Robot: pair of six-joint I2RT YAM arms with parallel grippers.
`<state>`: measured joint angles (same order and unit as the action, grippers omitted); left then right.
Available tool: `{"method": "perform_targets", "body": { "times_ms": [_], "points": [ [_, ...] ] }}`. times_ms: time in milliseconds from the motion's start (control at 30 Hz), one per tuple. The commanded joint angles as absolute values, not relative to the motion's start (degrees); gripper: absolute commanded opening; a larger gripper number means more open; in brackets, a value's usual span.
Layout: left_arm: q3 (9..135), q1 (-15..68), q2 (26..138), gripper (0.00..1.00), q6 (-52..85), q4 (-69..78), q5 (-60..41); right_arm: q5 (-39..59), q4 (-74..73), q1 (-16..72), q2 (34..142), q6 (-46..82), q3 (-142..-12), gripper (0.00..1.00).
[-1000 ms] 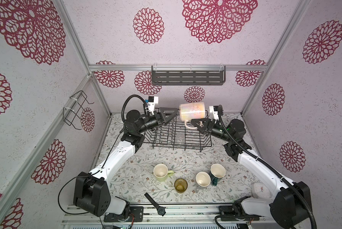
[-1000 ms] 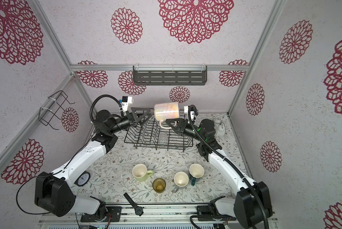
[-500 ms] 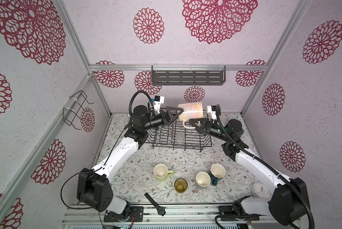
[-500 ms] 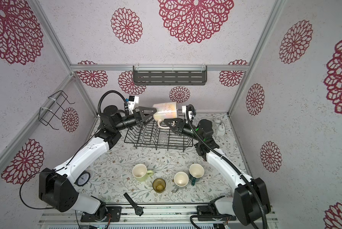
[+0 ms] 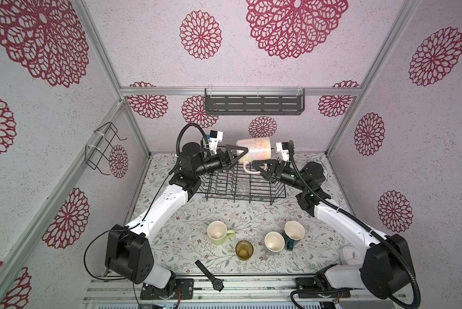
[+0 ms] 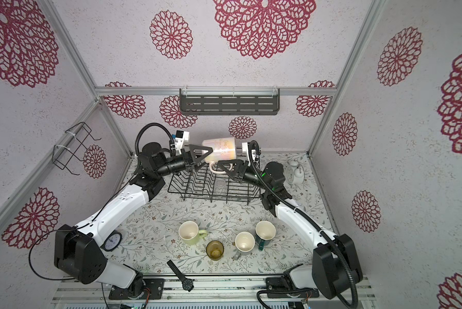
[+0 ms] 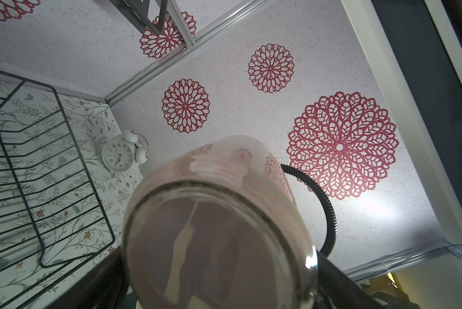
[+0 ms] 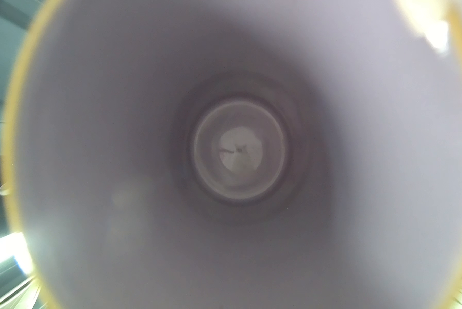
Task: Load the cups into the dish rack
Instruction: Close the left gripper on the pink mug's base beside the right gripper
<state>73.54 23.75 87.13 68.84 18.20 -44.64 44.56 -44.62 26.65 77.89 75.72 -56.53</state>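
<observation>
Handover time: the right gripper [image 5: 256, 167] is clamped on the handle of the tall pink mug [image 5: 254, 151], which lies sideways in the air high above the dish rack [image 5: 275, 191]. The left gripper [image 5: 239, 157] is wide open, with one jaw on each side of the mug's bottom. It should squeeze gently and hold firm before the right lets go. A second ago the left gripper was just short of the mug — now it has reached it.

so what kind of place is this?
Likely a mock kitchen counter in a robot test booth: wallpapered panels on aluminium framing, a wire dish rack, mugs on a floral tabletop.
</observation>
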Motion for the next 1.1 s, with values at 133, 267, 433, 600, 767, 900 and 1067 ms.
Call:
{"method": "perform_targets", "body": {
  "times_ms": [133, 267, 433, 600, 767, 900, 1067],
  "points": [
    [73.01, 23.67, 88.18, 0.97, 71.0, 22.23, -45.1, 47.84, -59.44, 31.31, 79.95, 79.03, -61.17, 0.0],
    [72.45, 22.39, 88.33, 0.97, 72.82, 23.8, -45.14, 49.22, -59.4, 31.66, 81.63, 80.5, -61.61, 0.0],
    [71.28, 20.9, 88.13, 0.97, 72.62, 25.31, -46.56, 50.65, -56.46, 31.64, 81.95, 78.93, -61.26, 0.0],
    [70.52, 19.5, 87.74, 0.97, 71.79, 24.7, -50.22, 55.63, -51.39, 31.64, 83.13, 76.58, -63.48, 0.0],
    [69.01, 17.87, 86.69, 0.97, 71.83, 23.29, -53.37, 60.11, -43.75, 31.42, 84.06, 71.31, -66.08, 0.0],
    [69.57, 17.16, 86.13, 0.97, 67.42, 15.79, -55.19, 62.03, -35.45, 31.38, 85.05, 65.6, -68.52, 0.0],
    [69.61, 16.61, 85.82, 0.97, 66.11, 13.9, -55.01, 63.46, -32.61, 31.29, 86.34, 63.6, -69.65, 0.0]
  ]
}}
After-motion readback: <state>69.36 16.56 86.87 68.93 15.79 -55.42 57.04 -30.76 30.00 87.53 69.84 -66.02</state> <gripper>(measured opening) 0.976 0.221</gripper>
